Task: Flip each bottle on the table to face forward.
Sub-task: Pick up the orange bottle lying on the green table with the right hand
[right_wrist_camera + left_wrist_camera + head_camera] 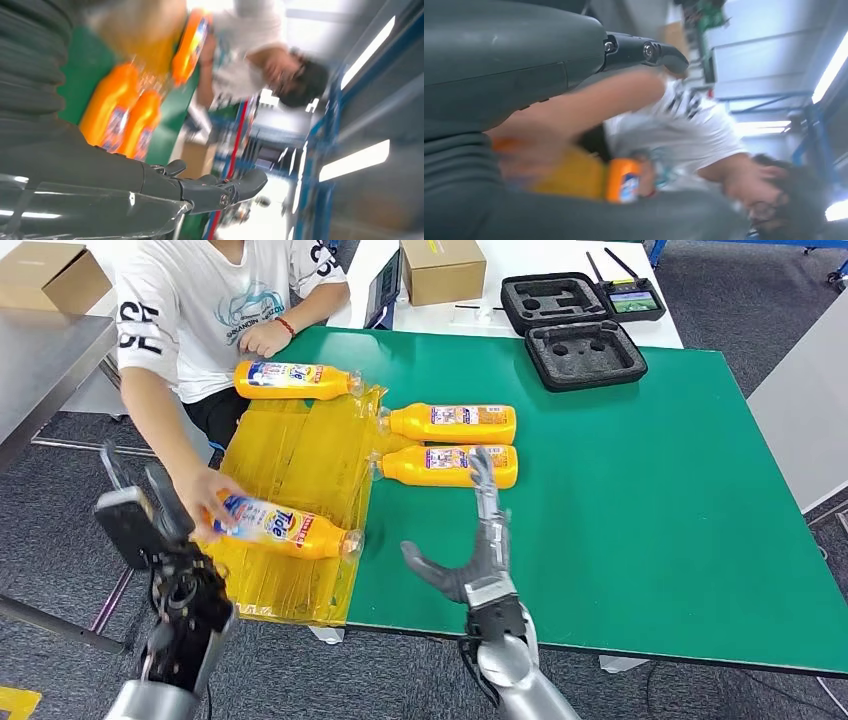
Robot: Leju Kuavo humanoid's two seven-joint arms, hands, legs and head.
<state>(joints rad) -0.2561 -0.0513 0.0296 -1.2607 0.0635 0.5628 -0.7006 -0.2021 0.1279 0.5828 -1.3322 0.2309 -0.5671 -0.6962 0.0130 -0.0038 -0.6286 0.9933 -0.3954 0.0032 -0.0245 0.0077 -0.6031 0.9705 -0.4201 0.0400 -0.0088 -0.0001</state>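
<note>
Several orange bottles lie on their sides on the green table point(620, 480). A person's hand point(205, 498) holds the nearest bottle point(285, 527) over the yellow plastic sheet point(295, 465). A second bottle point(295, 379) lies at the sheet's far end. Two more bottles point(455, 422) point(440, 465) lie side by side on the green. My right hand point(475, 560) stands open, fingers up, just in front of the nearer of that pair. My left hand point(150, 525) hovers open off the table's left edge, near the person's hand. The pair of bottles point(120, 112) is blurred in the right wrist view.
A person in a white T-shirt point(210, 300) sits at the table's far left corner. An open black foam-lined case point(585, 352) point(555, 295) and a cardboard box point(442, 268) stand at the back. The right half of the green table is bare.
</note>
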